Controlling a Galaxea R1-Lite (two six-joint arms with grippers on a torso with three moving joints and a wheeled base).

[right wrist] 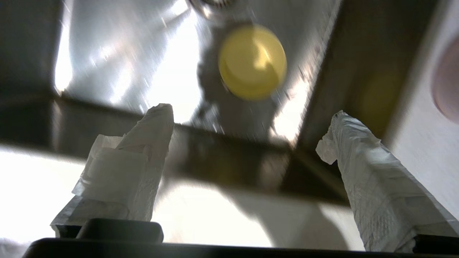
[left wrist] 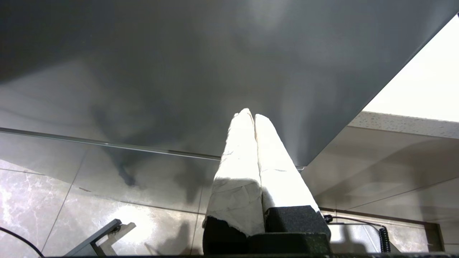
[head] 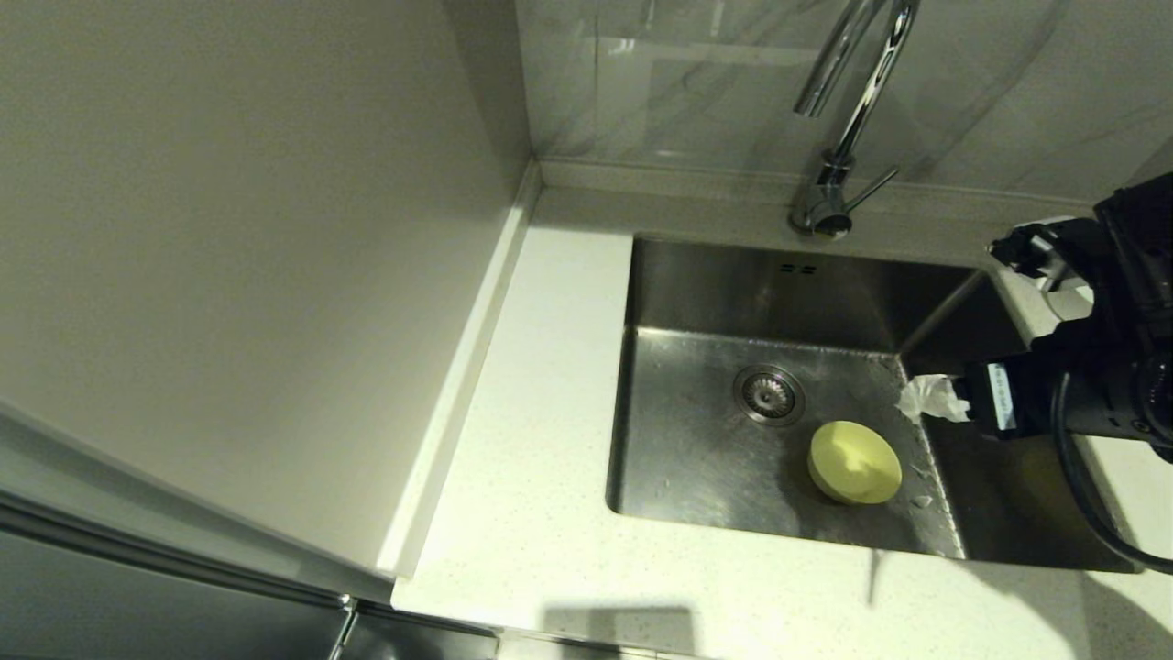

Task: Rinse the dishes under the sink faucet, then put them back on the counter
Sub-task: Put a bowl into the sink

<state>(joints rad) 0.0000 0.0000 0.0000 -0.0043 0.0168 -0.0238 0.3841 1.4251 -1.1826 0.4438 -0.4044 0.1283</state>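
So, the yellow-green bowl (head: 854, 462) sits on the floor of the sink (head: 696, 458), upright on its base, just beside the round strainer drain (head: 769, 394) and close to the sink's right wall. It's the only dish down in the basin. In the right wrist view the same bowl (right wrist: 252, 61) shows up ahead of the fingers, blurred, with nothing touching it.

The right gripper (right wrist: 247, 143) hangs over the right edge of the sink, above the basin and apart from the bowl. Its fingers (right wrist: 373, 186) are wrapped in white paper-like padding and are spread wide with nothing between them. From the head view you mostly see the black arm body coming in from the right, with one white-wrapped fingertip (head: 930, 399) poking out over the sink's right wall.

A pale pink round shape (right wrist: 446, 86) peeks in at the edge of the right wrist view, resting on the counter (head: 541, 477) to the right of the sink. It looks like the pink bowl, but it's too cut off and blurry to be sure.

The faucet (head: 848, 119) stands behind the sink on its round base, spout curving forward over the basin, thin lever sticking out to the side. No water stream is visible.

The left gripper (left wrist: 254, 116) is parked down low away from the counter, facing a grey cabinet front (left wrist: 179, 71), its padded fingers pressed together and holding nothing.
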